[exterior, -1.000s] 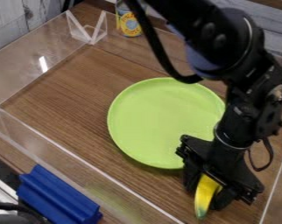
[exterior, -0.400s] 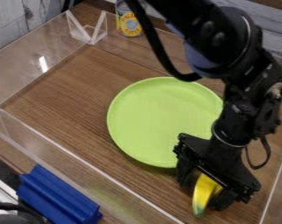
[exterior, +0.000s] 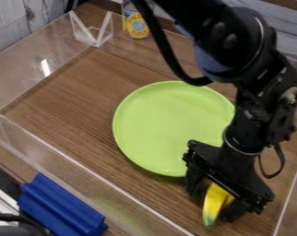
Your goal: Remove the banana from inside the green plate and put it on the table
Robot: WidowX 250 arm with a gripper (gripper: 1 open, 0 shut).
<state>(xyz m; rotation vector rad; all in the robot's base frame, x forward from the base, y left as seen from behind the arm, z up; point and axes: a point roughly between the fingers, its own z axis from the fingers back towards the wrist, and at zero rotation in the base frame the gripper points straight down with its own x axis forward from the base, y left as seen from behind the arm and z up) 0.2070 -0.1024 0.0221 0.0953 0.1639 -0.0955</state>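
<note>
Banana first: the small curved yellow one with the dark greenish tip (exterior: 214, 206) is right down at my black jointed gripper (exterior: 225, 196), outside the plate and over the strip of table beside it. My fingers are around its upper part and hide a good bit of it, so I honestly can't tell how far apart they stand, or whether I've got a real hold or it's just sitting between them. Can't swear its whole underside is on the wood either.

So what could bite me here? If I lift while a finger is still against the peel, I'd probably drag it along or roll it over. If it isn't fully down, letting go could make it drop and tip.

Next thing out is the round lime-green plastic plate (exterior: 176, 124), and my hand covers part of the view by its rim. Swinging back that way too low might clip the rim and shove the plate. Beyond that it's the dark brown wood-grain table (exterior: 83, 101) and the clear acrylic wall (exterior: 83, 184), which a rolling banana could bump. I'd go straight up, slowly.
</note>
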